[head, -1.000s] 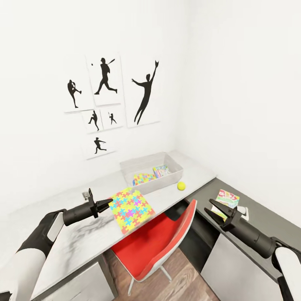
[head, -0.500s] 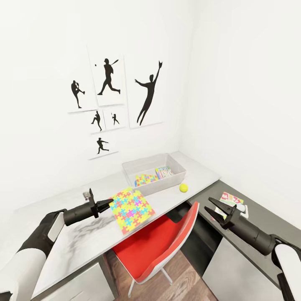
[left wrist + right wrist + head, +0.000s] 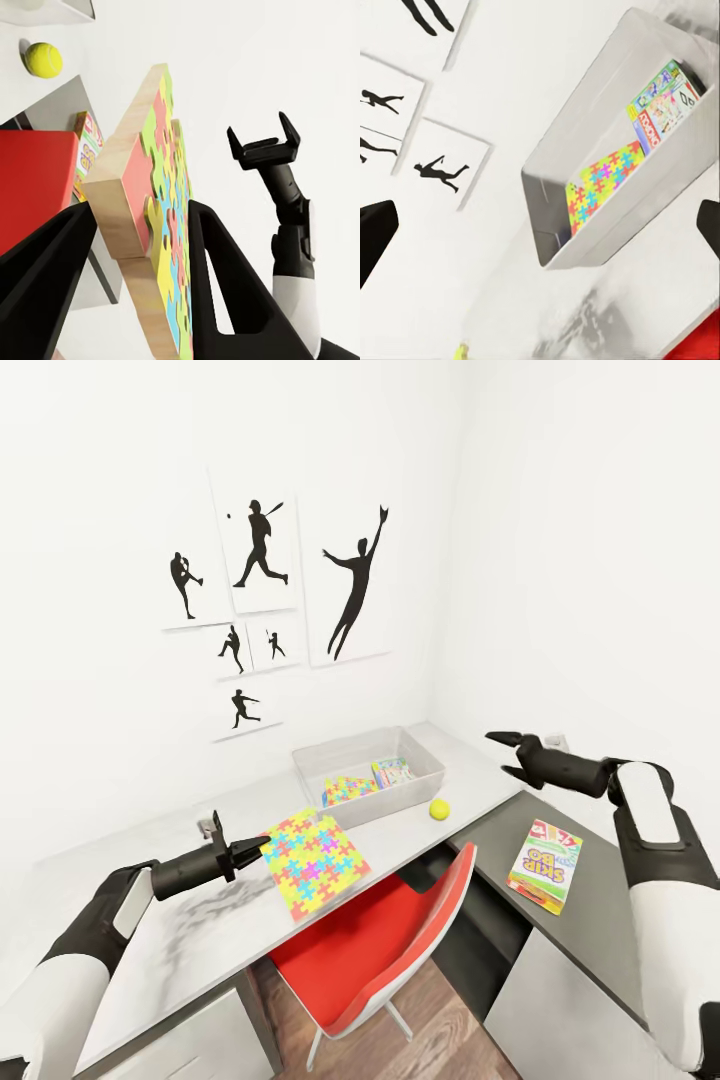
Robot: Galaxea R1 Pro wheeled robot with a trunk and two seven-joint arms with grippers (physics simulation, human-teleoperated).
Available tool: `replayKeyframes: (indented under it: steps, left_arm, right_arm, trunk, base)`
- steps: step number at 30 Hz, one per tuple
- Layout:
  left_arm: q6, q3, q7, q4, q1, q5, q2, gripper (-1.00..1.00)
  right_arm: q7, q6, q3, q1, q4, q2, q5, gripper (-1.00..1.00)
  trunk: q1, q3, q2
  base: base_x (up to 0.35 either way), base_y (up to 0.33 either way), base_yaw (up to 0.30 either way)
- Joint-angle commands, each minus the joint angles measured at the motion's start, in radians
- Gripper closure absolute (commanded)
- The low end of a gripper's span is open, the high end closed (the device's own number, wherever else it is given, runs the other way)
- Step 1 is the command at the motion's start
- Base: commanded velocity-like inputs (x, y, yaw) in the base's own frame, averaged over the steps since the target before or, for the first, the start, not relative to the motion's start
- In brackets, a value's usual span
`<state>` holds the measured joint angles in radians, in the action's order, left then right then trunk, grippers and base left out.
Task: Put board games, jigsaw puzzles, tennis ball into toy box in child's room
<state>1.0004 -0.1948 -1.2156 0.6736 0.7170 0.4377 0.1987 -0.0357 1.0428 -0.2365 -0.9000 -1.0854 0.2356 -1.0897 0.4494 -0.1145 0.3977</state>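
Observation:
Above the table [image 3: 200, 930], a jigsaw puzzle [image 3: 315, 860] is held up near the front edge with my left gripper [image 3: 255, 848] shut on its corner. The left wrist view shows the fingers against both faces of that jigsaw puzzle [image 3: 161, 217]. The toy box [image 3: 330, 755] stands behind it, holding a second puzzle [image 3: 345, 790] and a board game [image 3: 390, 771]. The tennis ball [image 3: 438, 809] rests beside the box. Another board game [image 3: 545, 865] lies on the dark cabinet. My right gripper [image 3: 507, 754] hovers open above the table's right end, facing the toy box [image 3: 577, 112].
A red chair [image 3: 400, 930] is tucked under the table in front of the puzzle. The lower dark cabinet [image 3: 610, 920] runs along the right wall. Baseball silhouettes [image 3: 350, 580] hang on the wall behind the table.
My right arm has lifted from just above the board game on the cabinet to over the table's right end, still open. The left arm and puzzle stayed put. The camera shifted slightly.

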Motion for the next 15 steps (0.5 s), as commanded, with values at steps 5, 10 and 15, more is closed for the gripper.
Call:
replayKeyframes:
  steps: [5,10,15]
  left_arm:
    - [0.006,-0.003,-0.002,0.000,0.001,0.000,0.001,1.00]
    - [0.006,-0.003,-0.002,0.000,0.001,-0.001,0.000,1.00]
    - [0.001,-0.001,-0.004,0.000,0.001,-0.001,0.000,1.00]
  right_arm:
    - [-0.013,0.004,0.057,-0.018,-0.017,0.026,-0.008,-1.00]
    - [-0.015,0.004,0.068,-0.005,-0.080,0.030,-0.008,-1.00]
    - [-0.015,0.004,0.072,0.036,-0.093,0.028,-0.006,-1.00]
  trunk:
    - [0.001,-0.002,0.002]
    - [0.001,-0.002,0.002]
    - [0.001,-0.002,0.002]
  base:
    - [0.000,0.000,0.000]
    - [0.000,-0.001,0.000]
    - [0.000,-0.072,0.000]
